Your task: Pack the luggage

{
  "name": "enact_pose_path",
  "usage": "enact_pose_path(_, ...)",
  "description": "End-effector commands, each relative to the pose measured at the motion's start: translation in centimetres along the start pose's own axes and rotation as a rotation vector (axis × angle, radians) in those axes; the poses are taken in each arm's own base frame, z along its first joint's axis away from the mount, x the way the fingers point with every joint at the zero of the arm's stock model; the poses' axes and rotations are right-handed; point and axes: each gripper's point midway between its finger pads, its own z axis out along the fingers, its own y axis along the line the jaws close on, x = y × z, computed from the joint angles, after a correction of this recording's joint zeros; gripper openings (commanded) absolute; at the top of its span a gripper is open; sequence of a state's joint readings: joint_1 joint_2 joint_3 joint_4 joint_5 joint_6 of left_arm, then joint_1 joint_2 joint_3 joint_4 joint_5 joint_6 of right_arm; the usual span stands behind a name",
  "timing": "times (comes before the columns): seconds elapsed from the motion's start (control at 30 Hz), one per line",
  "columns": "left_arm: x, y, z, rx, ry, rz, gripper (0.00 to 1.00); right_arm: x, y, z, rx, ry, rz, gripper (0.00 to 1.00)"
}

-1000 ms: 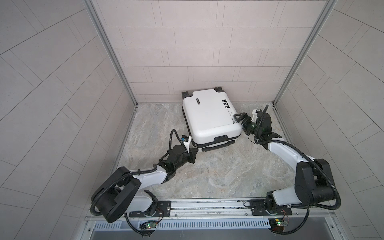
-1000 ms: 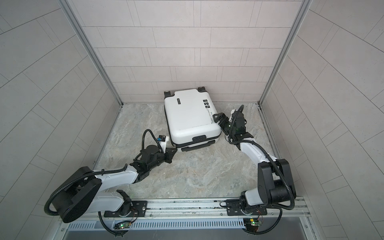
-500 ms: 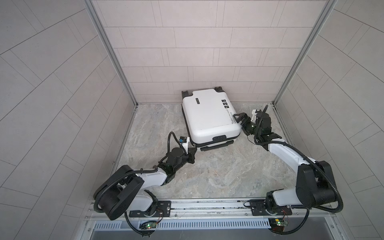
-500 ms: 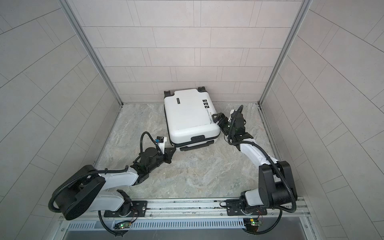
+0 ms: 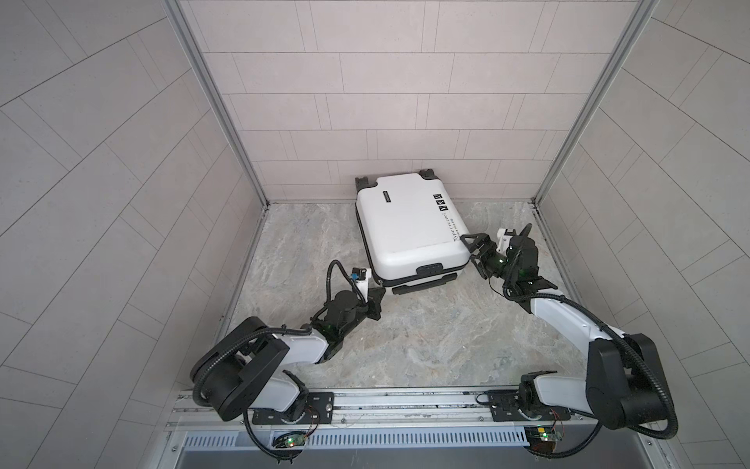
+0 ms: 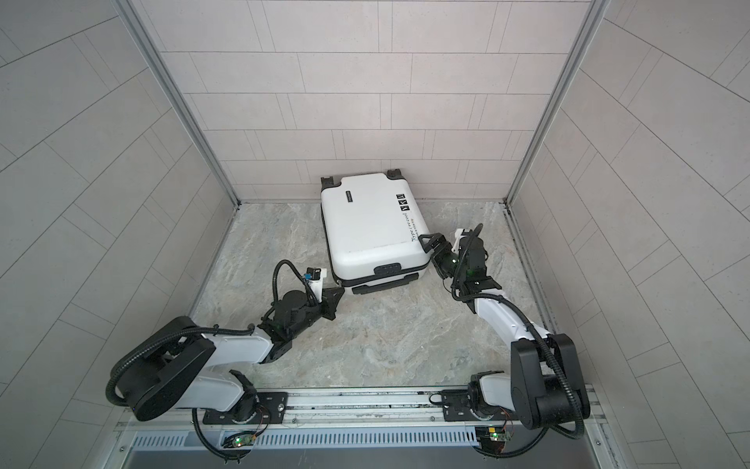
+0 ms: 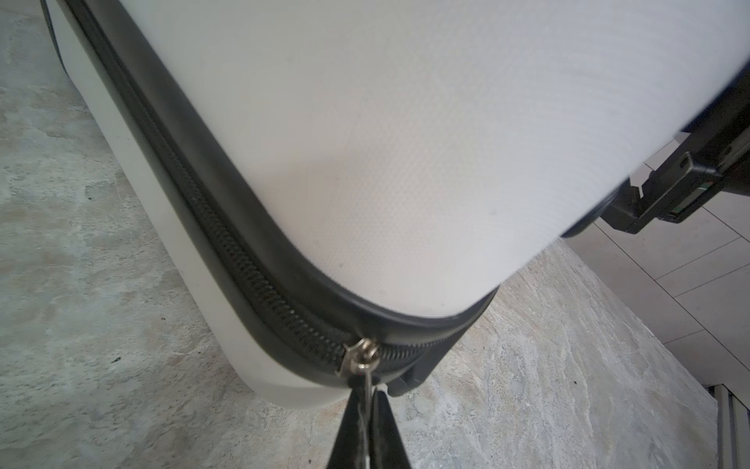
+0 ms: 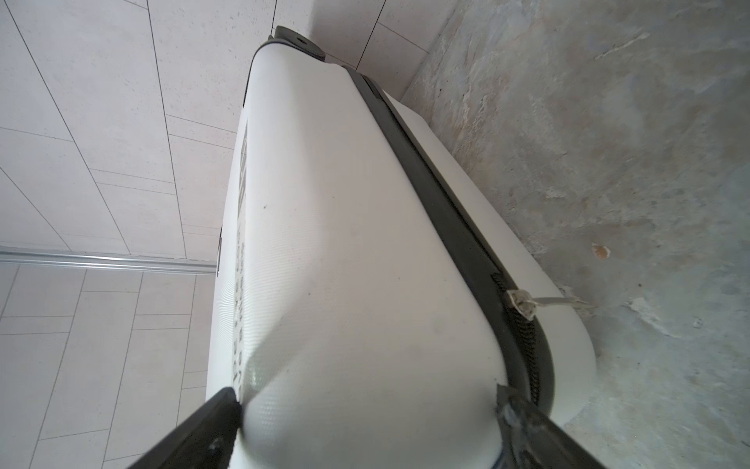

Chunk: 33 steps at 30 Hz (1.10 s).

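The white luggage [image 5: 406, 227] [image 6: 369, 227] lies flat and closed at the back of the table, its wheels against the rear wall. My left gripper [image 5: 381, 290] [image 6: 340, 289] [image 7: 367, 390] is at its near left corner. It is shut on the thin metal pull of the zipper slider [image 7: 361, 356] on the black zipper trim. My right gripper [image 5: 473, 256] [image 6: 431, 253] [image 8: 365, 398] stands open wide at the near right corner. Its fingers straddle the upper shell [image 8: 345, 243], one tip on the printed top face and one at the seam. A second zipper slider [image 8: 521, 302] sits on that side, free.
Tiled walls close in the left, right and back. The luggage's black handle [image 5: 422, 281] points to the front. Both arm bases stand on the metal rail [image 5: 406, 400] along the front edge. Bare marble tabletop [image 5: 426, 345] lies between the rail and the luggage.
My left arm has shifted a little at the near left corner while still holding the zipper pull. My right gripper has drifted slightly toward the front. The luggage has barely moved.
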<state>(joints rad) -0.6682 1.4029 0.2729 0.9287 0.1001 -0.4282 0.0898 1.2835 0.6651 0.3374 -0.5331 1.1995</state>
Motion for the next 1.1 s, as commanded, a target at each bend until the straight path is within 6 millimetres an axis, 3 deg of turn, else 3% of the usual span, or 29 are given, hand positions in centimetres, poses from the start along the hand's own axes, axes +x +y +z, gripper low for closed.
enact_pose_path(0.0, -5.1, -4.4, -0.5, 0.169, -0.191, 0.059, 0.0, 3.7, -0.2, 0.3, -0.039, 0.157, 0.088, 1.0)
enact_pose_path(0.1, -5.1, -4.5, -0.4, 0.174, -0.194, 0.056, 0.0, 3.6, -0.4, 0.4, -0.034, 0.15, 0.098, 1.0)
enact_pose_path(0.13, -4.1, -4.0, -0.5, 0.167, -0.172, 0.054, 0.0, 3.5, -0.5, 0.5, -0.029, 0.147, 0.101, 1.0)
enact_pose_path(0.37, -3.9, -4.1, -0.4, 0.176, -0.17, 0.049, 0.0, 3.3, -1.7, 1.2, -0.003, 0.142, 0.133, 1.0)
enact_pose_path(0.43, -3.8, -4.1, -0.4, 0.176, -0.169, 0.05, 0.0, 3.8, -3.0, 1.4, 0.011, 0.148, 0.159, 1.0)
enact_pose_path(0.63, -3.9, -4.2, -0.5, 0.18, -0.169, 0.05, 0.0, 3.2, -3.2, 1.8, -0.033, 0.132, 0.215, 1.0)
enact_pose_path(0.87, -3.9, -4.1, -0.5, 0.176, -0.167, 0.053, 0.0, 1.0, -3.7, -0.6, -0.012, 0.075, 0.198, 1.0)
enact_pose_path(1.07, -3.8, -4.2, -0.5, 0.177, -0.163, 0.054, 0.0, 0.5, -6.5, -3.0, 0.103, 0.055, 0.157, 0.92)
